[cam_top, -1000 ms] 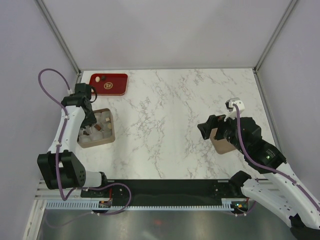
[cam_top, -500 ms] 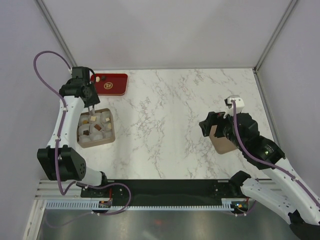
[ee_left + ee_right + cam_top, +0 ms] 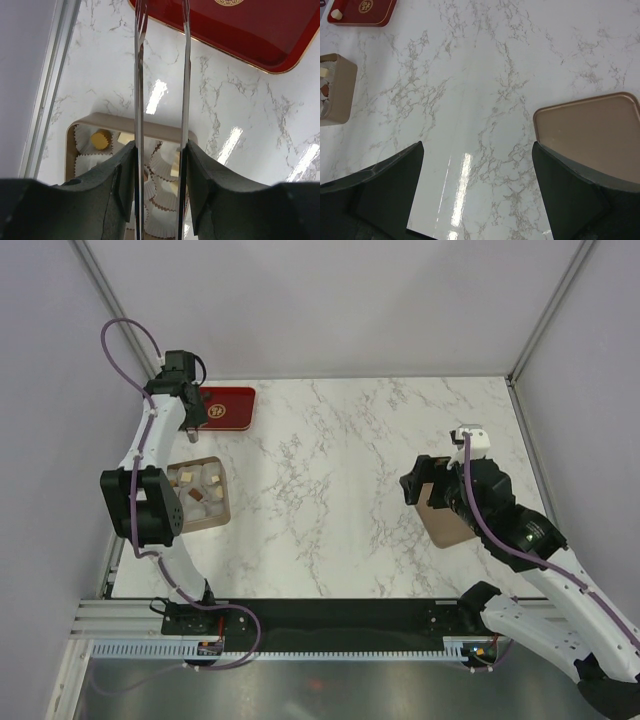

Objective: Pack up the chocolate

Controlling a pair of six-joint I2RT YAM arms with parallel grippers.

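Note:
The chocolate lies in white paper cups in the tan box point(image 3: 219, 508); a tan piece point(image 3: 101, 139) shows in a corner cup. A cream piece point(image 3: 336, 14) sits on the red tray point(image 3: 232, 406). My left gripper point(image 3: 186, 416) is shut on thin metal tongs point(image 3: 185, 75) and hangs at the tray's left end. The two blades stand apart, nothing shows between them, and their tips run out of the left wrist view. In that view the left gripper point(image 3: 160, 147) is above the box point(image 3: 150, 131). My right gripper point(image 3: 420, 480) is open and empty over the table, shown also in its wrist view point(image 3: 477, 145).
The flat tan box lid point(image 3: 447, 525) lies at the right under my right arm and shows in the right wrist view point(image 3: 590, 130). The metal frame rail point(image 3: 50, 90) runs along the table's left edge, close to the box and tray.
My left arm has swung from over the tan box back to the red tray, carrying the tongs. My right gripper has shifted slightly.

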